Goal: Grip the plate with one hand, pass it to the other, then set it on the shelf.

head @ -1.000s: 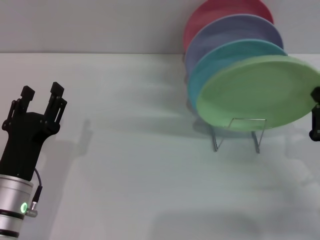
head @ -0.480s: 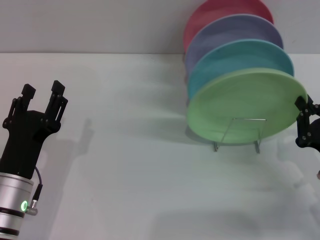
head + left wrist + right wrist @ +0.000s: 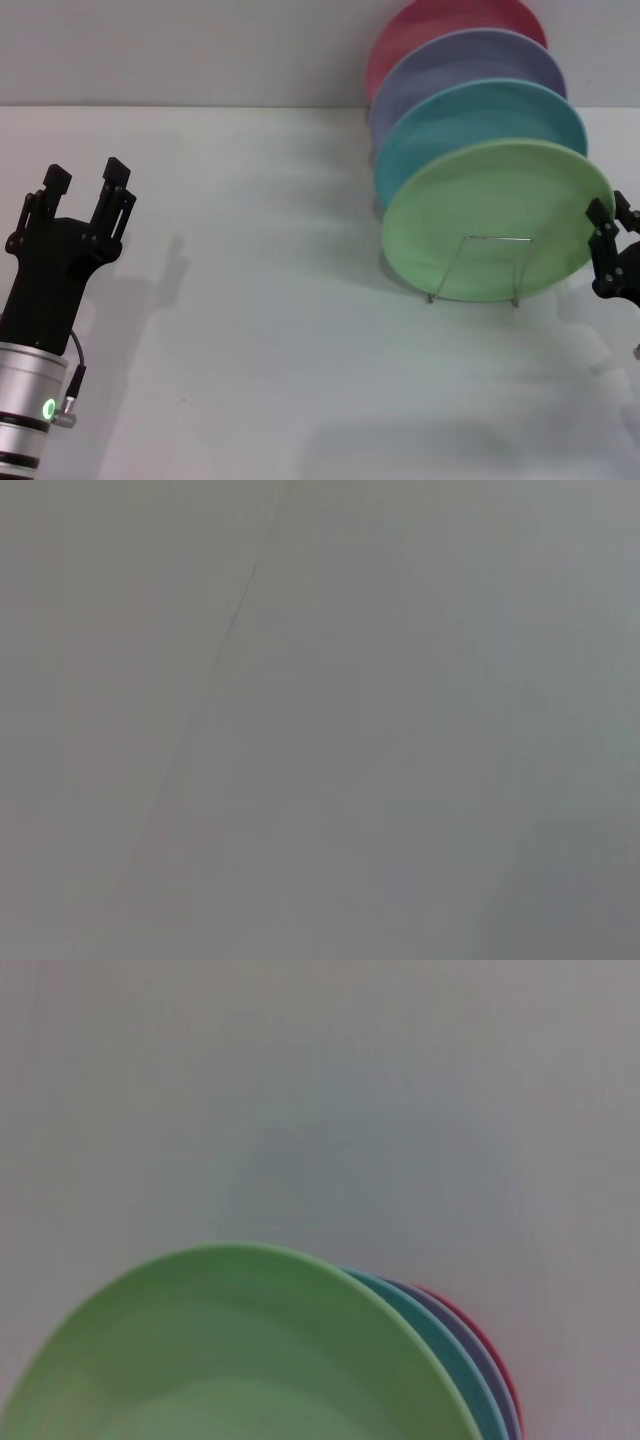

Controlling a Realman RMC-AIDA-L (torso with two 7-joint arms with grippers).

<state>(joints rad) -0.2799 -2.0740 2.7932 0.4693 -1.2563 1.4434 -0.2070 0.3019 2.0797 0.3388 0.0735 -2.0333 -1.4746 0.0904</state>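
The light green plate [image 3: 497, 220] stands on edge in the front slot of the wire shelf [image 3: 516, 288], leaning back against a turquoise plate [image 3: 470, 115]. My right gripper [image 3: 612, 209] is closed on the green plate's right rim. In the right wrist view the green plate [image 3: 230, 1360] fills the near part of the picture. My left gripper [image 3: 87, 176] is open and empty, raised at the table's left, far from the rack.
Behind the green plate the shelf holds the turquoise plate, a lavender plate [image 3: 455, 60] and a red plate [image 3: 430, 20]. Their rims [image 3: 480, 1370] show in the right wrist view. The white table [image 3: 260, 300] stretches between the arms. The left wrist view shows only a grey surface.
The green plate went from hanging tilted in my right gripper to standing upright in the rack. The right gripper moved slightly down and still holds it. The left arm barely moved.
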